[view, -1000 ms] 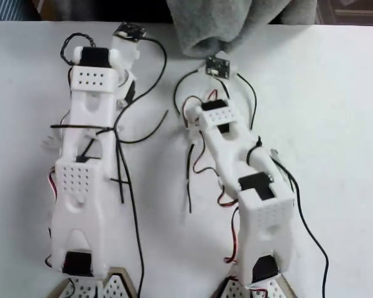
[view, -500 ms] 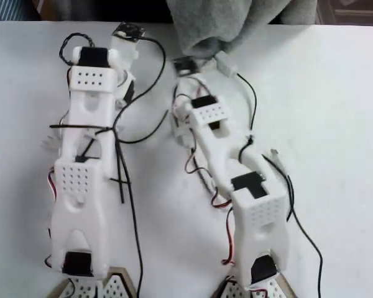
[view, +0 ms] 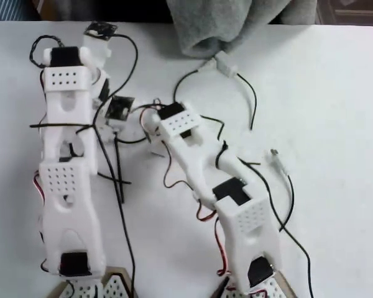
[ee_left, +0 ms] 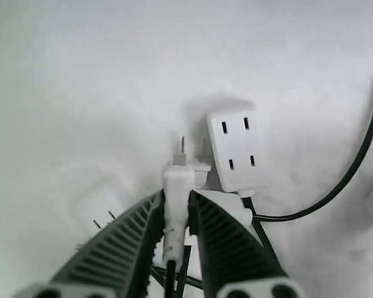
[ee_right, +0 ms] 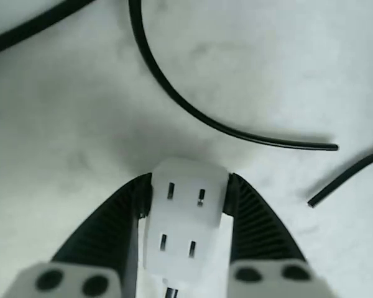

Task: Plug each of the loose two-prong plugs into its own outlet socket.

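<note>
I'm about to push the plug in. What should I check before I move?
1. Left pincer shut on plug: ok.
2. Right pincer shut on outlet block: ok.
3. Block's slots empty: ok.
4. Prongs lined up with slots: not ok, they sit beside the block's edge.
5. Second plug out of the way: ok, lies apart on the table.

The work surface was a white table (view: 342, 93), evenly lit, with soft shadows. Grey fabric (view: 236, 22) lay over its far edge near the middle. Behind the edge stood dark brown wood (view: 354, 11) at one corner and a blue striped surface (view: 6, 9) at the other.
</note>
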Controlling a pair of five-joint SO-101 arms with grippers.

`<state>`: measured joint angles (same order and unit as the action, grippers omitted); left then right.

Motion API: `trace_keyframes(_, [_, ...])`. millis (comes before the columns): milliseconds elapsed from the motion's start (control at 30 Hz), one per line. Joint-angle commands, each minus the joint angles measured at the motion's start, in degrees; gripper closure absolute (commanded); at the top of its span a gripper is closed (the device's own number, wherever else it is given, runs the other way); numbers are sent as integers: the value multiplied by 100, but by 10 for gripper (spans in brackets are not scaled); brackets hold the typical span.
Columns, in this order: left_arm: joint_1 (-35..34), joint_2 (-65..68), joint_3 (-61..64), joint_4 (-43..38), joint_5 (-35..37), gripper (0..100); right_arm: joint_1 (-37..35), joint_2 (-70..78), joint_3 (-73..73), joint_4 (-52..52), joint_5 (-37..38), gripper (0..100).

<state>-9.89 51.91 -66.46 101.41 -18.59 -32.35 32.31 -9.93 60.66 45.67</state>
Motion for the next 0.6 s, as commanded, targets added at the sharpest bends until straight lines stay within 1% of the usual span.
trace_keyframes(0, [-57,-119,-79,-114,-62,976,-48,-4,-9,180,79,828])
trace_keyframes(100, [-48,-119,-79,-114,-62,976,-4,-57,-88,242,79,727])
trace_keyframes(167, [-48,-119,-79,-114,-62,976,84,-207,-141,400,79,692])
trace_keyframes(233, [-48,-119,-79,-114,-62,976,189,-488,-246,620,-70,690])
trace_keyframes(333, [-48,-127,-79,-114,-62,976,409,-1059,-378,866,-633,689])
trace_keyframes(400, [-48,-127,-79,-114,-62,976,549,-1508,-396,954,-862,689])
trace_keyframes(567, [-4,-127,-79,-97,-53,976,1059,-2545,-387,1305,-1275,689])
